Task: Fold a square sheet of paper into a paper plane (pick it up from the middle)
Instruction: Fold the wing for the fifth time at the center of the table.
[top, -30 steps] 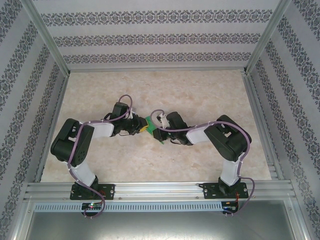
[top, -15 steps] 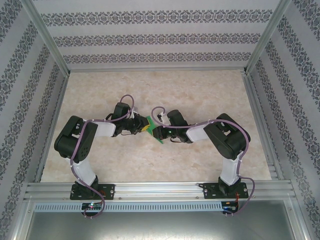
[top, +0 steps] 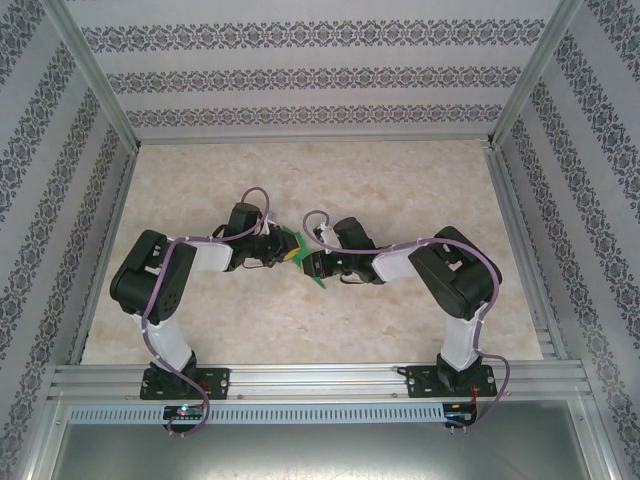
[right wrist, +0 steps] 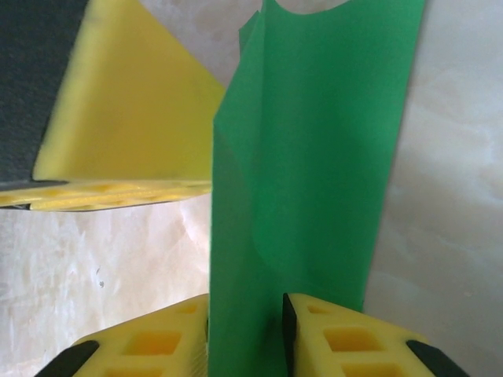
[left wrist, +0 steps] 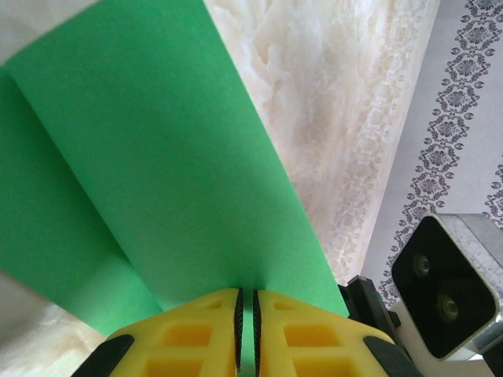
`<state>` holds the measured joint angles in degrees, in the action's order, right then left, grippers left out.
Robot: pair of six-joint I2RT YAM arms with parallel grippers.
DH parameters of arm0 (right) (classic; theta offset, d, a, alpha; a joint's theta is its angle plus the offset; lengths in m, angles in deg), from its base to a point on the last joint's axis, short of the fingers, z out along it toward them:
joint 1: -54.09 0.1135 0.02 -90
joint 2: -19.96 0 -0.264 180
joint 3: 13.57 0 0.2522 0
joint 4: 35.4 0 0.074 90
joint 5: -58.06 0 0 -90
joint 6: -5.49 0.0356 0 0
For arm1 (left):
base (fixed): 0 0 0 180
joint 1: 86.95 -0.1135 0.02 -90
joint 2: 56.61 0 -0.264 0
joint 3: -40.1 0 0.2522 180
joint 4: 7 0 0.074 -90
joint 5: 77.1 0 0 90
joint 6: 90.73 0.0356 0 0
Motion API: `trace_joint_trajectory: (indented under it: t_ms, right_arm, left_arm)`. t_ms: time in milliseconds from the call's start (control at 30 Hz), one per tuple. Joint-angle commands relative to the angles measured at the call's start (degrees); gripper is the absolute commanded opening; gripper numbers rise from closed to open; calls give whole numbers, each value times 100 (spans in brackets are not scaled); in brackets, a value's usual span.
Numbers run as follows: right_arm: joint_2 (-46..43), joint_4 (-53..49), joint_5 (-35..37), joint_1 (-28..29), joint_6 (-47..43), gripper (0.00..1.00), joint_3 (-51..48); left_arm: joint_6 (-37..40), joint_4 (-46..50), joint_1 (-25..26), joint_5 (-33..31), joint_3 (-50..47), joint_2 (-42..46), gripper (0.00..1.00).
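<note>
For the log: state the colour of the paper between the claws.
The paper is plain bright green; left wrist view.

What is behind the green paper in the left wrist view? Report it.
The marbled table shows past the edges of the square sheet of paper and likely continues behind it. Anything else behind the sheet is covered.

the sheet of paper (left wrist: 157,157) is smooth and matt; the tabletop (left wrist: 314,94) looks like marbled stone.

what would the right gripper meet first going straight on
For the right gripper, the green paper between its jaws; a yellow finger of the left gripper lies left of that line, depth unclear.
</note>
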<state>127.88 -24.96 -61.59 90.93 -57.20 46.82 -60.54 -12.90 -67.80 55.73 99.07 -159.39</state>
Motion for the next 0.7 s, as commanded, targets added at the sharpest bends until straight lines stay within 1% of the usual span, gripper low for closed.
trace_joint_trajectory:
  t_ms: [0,367,667]
  right_arm:
    - [-94,-275,56,-28,22,30,87]
    - [-421,-486,272,-29,-6,31,82]
    - [-102,-605,239,44,-118,31,291]
  left_arm:
    - [235,280,71,-85,161,-145,16]
    - [207,334,71,-67,181,-242,15]
    - [191,354,74,-74,200,-233,15]
